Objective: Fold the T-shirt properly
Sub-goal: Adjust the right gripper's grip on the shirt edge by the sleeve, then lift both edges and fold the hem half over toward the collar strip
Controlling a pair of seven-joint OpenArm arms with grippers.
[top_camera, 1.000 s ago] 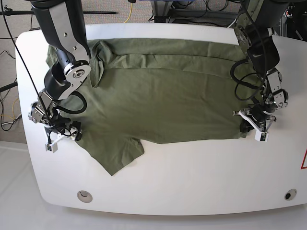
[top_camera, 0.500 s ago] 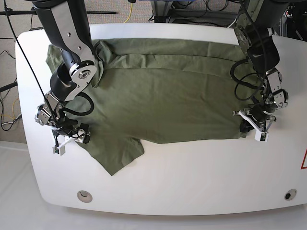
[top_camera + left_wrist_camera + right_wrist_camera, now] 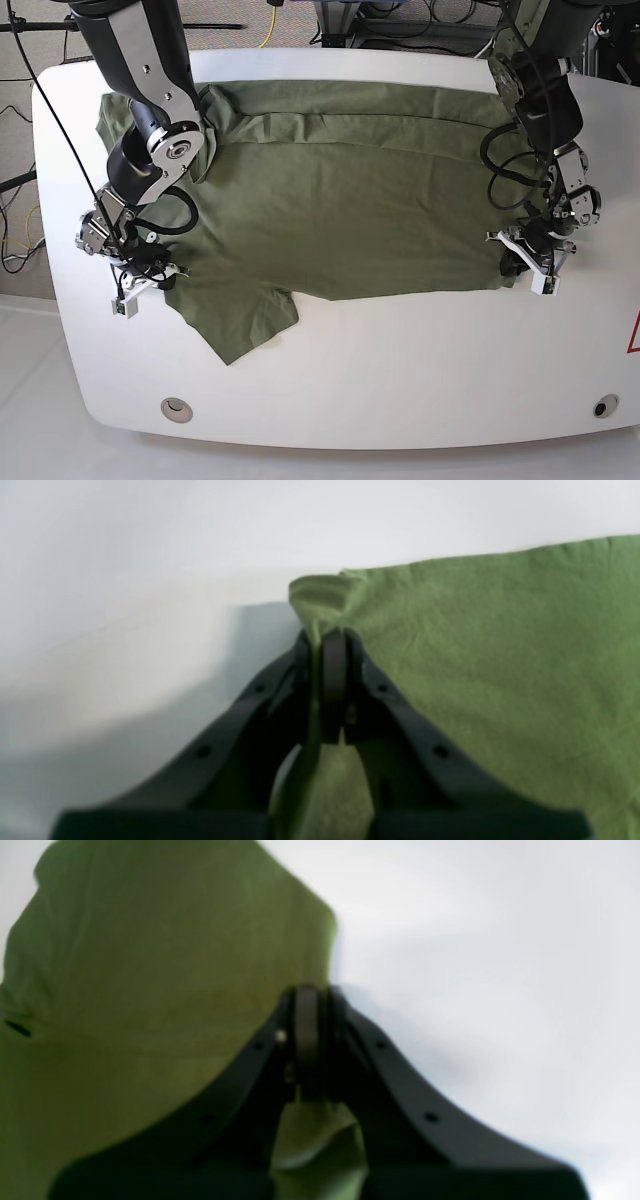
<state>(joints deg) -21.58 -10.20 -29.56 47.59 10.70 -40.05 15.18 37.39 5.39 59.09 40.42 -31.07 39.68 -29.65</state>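
The olive-green T-shirt [image 3: 340,200] lies spread flat across the white table [image 3: 400,370], neck to the base view's left. My left gripper [image 3: 522,262], at the base view's right, is shut on the shirt's near hem corner. In the left wrist view its jaws [image 3: 325,635] pinch a fold of green cloth [image 3: 500,655]. My right gripper [image 3: 148,280], at the base view's left, is shut on the edge of the near sleeve. In the right wrist view cloth [image 3: 150,990] is bunched between the shut jaws [image 3: 307,990].
The table has a round hole near its front left corner [image 3: 177,408] and another near its front right corner [image 3: 600,407]. A red mark [image 3: 634,335] sits at the right edge. Cables and stands lie on the floor behind the table.
My right arm and gripper have shifted a little toward the shirt, to the right in the base view. The left arm has not moved.
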